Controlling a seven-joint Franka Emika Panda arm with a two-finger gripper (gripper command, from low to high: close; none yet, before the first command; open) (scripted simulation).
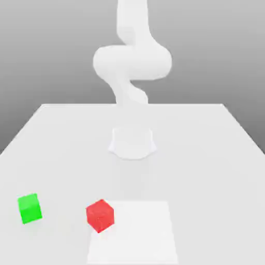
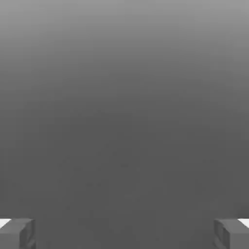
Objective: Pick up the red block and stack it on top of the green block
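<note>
Fingers (image 2: 223,233) of the two-finger gripper (image 2: 124,234) stand wide apart, nothing between them. The matte bright red cube (image 1: 100,216) sits on the smooth pale table (image 1: 207,176), by the left edge of a flat white rectangle (image 1: 137,235) in the exterior view; the matte bright green cube (image 1: 30,208) lies well apart, farther to that view's left, bare tabletop between.

The red block (image 1: 100,216) looks matt and smooth.

1 pale tabletop (image 1: 207,171) stands before a plain grey backdrop (image 1: 46,46), darker lower down.
</note>
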